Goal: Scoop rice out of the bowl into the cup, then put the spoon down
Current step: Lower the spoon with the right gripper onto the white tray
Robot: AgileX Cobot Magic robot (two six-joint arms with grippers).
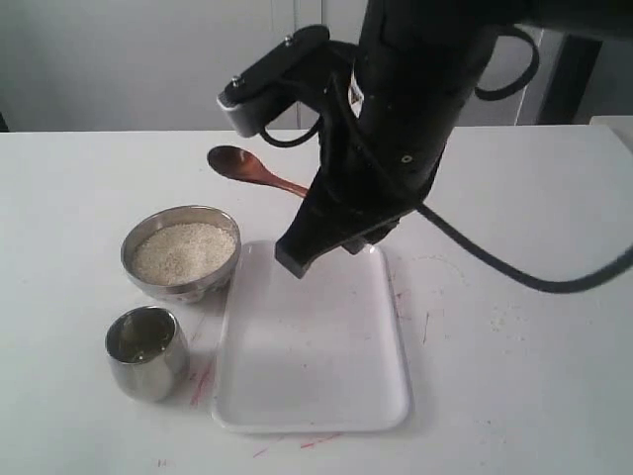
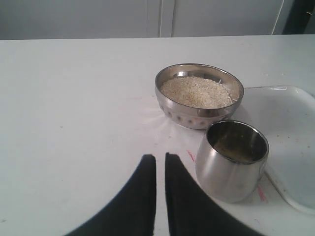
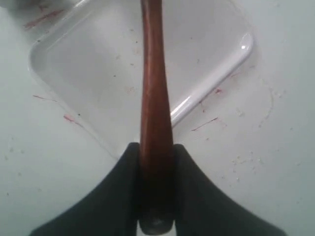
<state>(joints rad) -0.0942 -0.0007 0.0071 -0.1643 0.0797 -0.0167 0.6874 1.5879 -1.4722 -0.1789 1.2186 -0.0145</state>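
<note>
The steel bowl (image 1: 181, 252) (image 2: 199, 96), holding a heap of rice (image 1: 183, 252) (image 2: 196, 92), stands left of the white tray. The steel cup (image 1: 146, 351) (image 2: 235, 164) stands just in front of the bowl; I cannot tell what lies in its dark inside. My right gripper (image 1: 299, 255) (image 3: 156, 146) is shut on the handle of the wooden spoon (image 1: 247, 168) (image 3: 152, 88). It holds the spoon in the air above the tray, head toward the bowl. My left gripper (image 2: 160, 157) hangs slightly open and empty, near the cup.
A shallow white tray (image 1: 326, 376) (image 3: 98, 54) (image 2: 295, 128) lies right of the bowl and cup. Red marks and a few stray grains (image 1: 504, 317) dot the white table around it. The right arm's black cable (image 1: 495, 262) loops over the table's right side.
</note>
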